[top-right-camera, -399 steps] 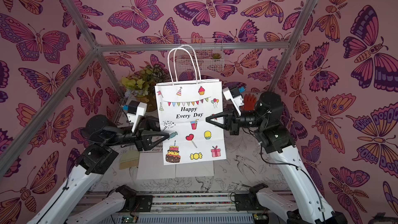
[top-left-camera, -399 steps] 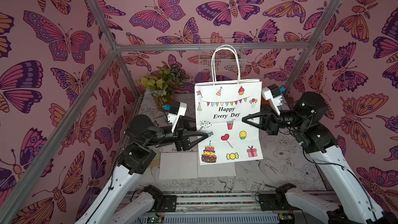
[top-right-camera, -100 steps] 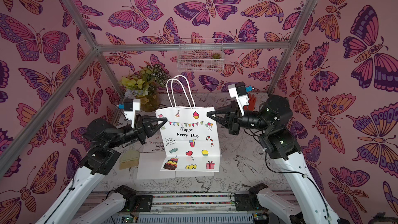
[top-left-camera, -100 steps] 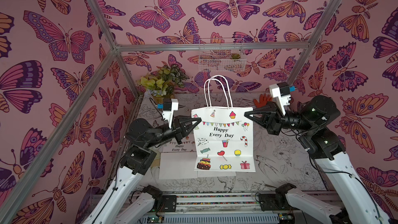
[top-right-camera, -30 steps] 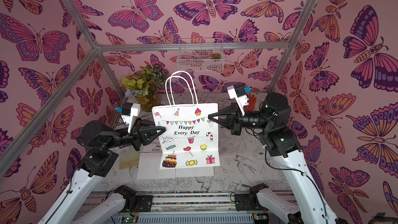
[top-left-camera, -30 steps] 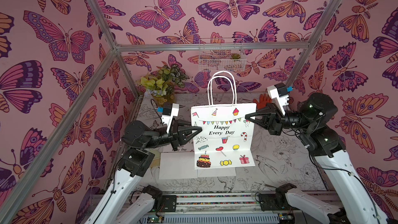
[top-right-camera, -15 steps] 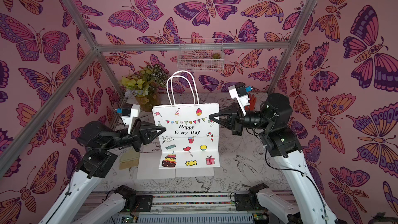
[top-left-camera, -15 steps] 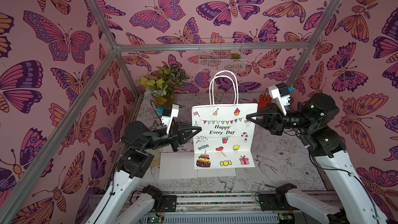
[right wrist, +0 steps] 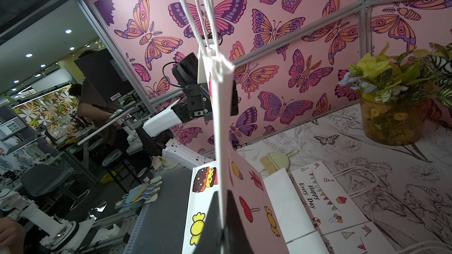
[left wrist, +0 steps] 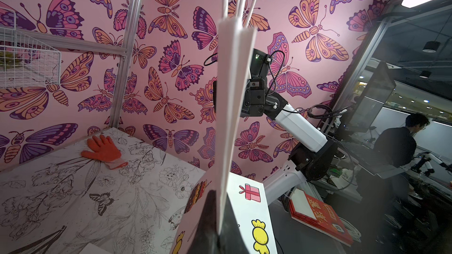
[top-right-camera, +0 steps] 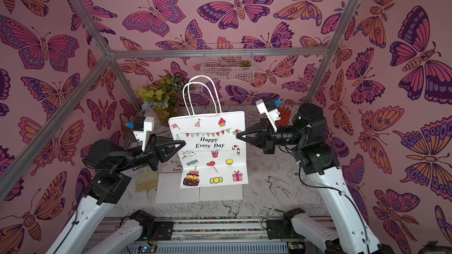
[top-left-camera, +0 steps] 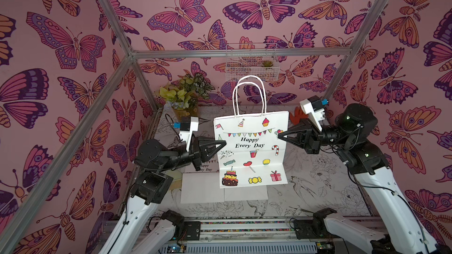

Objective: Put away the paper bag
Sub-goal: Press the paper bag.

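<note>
The white paper gift bag printed w/ "Happy Every Day" and party pics [top-left-camera: 249, 152] hangs upright and pressed flat in mid-workspace, handles up. It's over the stack of flat white paper bags [top-left-camera: 203, 189] lying on the sketch-printed tabletop [top-left-camera: 318, 179]. The left gripper [top-left-camera: 223, 144] is clamped tight on one side edge of the bag and the right gripper [top-left-camera: 280, 136] on the opposite edge, both approx. mid-height. Wrist views show the paper pinched btwn black fingers [right wrist: 208, 230].

What could go wrong, as I judge it:

- Small bite on thin paper edges. If the arms pull apart, an edge prob. tears or slips out. If they drift inward, the panel buckles and the bag pops open.
- Uneven height or speed btwn the arms would twist the bag, and one pinch could slide off.
- The lower part flares out below its crease (both wrist views). On the way down it could catch the stack's edge and fold under. It could also shove the stack toward the small tan hand brush [top-right-camera: 146, 182]. Can't tell whether the bottom edge clears the stack right now.
- If one side lets go first, the bag swings on the other pinch and lands crooked or half off the stack.
- The loose white rope handles [top-left-camera: 248, 96] stand tall and aren't held. Any move up or back risks snagging the white wire basket on the back wall [top-left-camera: 252, 69]. Depth btwn them is hard to judge.
</note>
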`<state>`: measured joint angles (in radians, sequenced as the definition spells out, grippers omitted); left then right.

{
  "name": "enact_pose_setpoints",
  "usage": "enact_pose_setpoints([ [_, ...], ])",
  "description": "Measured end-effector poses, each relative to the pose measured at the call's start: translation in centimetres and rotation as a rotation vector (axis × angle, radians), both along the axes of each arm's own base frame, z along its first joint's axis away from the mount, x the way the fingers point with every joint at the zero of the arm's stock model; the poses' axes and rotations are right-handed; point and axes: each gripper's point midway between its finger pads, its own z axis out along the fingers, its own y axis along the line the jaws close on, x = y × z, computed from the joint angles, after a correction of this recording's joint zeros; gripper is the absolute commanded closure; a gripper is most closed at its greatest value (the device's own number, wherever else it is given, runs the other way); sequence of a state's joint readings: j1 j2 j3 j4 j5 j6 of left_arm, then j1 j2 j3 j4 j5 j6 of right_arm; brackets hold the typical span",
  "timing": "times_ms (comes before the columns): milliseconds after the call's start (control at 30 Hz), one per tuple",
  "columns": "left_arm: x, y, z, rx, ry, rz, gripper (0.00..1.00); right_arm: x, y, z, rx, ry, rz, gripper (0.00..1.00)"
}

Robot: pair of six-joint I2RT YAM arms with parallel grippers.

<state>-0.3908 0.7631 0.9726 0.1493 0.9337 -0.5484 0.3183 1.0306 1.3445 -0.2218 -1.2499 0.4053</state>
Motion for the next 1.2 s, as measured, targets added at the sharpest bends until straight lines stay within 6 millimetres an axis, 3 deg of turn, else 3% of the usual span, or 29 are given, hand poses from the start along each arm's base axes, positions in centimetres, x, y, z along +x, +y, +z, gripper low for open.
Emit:
enact_pose_setpoints([
  [33, -0.1, 0.0, 0.0, 0.0, 0.002, -0.004, 1.0, 0.0, 0.0, 0.0, 0.0, -0.002, -0.002, 1.0],
  [100, -0.2, -0.2, -0.1, 0.004, 0.004, -0.022, 0.83, 0.1, -0.1, 0.0, 0.0, -0.001, -0.008, 1.0],
  [167, -0.2, -0.4, -0.2, 0.011, 0.006, -0.047, 0.6, 0.4, -0.1, 0.0, 0.0, 0.004, -0.019, 1.0],
  [233, -0.3, -0.6, -0.5, 0.019, 0.015, -0.072, 0.52, 0.6, -0.3, 0.1, 0.002, 0.009, -0.032, 1.0],
  [333, -0.1, -0.8, -0.9, 0.027, 0.039, -0.09, 0.58, 1.2, -0.5, 0.2, 0.009, 0.015, -0.059, 1.0],
  [600, -0.4, -0.8, -1.1, 0.036, 0.035, -0.104, 1.0, 1.4, -1.0, 0.8, 0.031, 0.012, -0.092, 1.0],
  [800, -0.3, -0.7, -1.0, 0.036, 0.027, -0.092, 1.0, 1.3, -1.0, 0.9, 0.036, 0.01, -0.086, 1.0],
  [1067, 0.0, -0.4, -0.9, 0.029, 0.034, -0.054, 1.0, 1.1, -0.9, 0.3, 0.028, 0.027, -0.049, 0.64],
  [1133, -0.1, -0.3, -0.7, 0.024, 0.029, -0.046, 1.0, 1.0, -0.9, 0.2, 0.025, 0.024, -0.04, 0.63],
  [1200, -0.2, -0.2, -0.6, 0.022, 0.025, -0.042, 1.0, 0.8, -0.9, 0.1, 0.023, 0.02, -0.031, 0.72],
])
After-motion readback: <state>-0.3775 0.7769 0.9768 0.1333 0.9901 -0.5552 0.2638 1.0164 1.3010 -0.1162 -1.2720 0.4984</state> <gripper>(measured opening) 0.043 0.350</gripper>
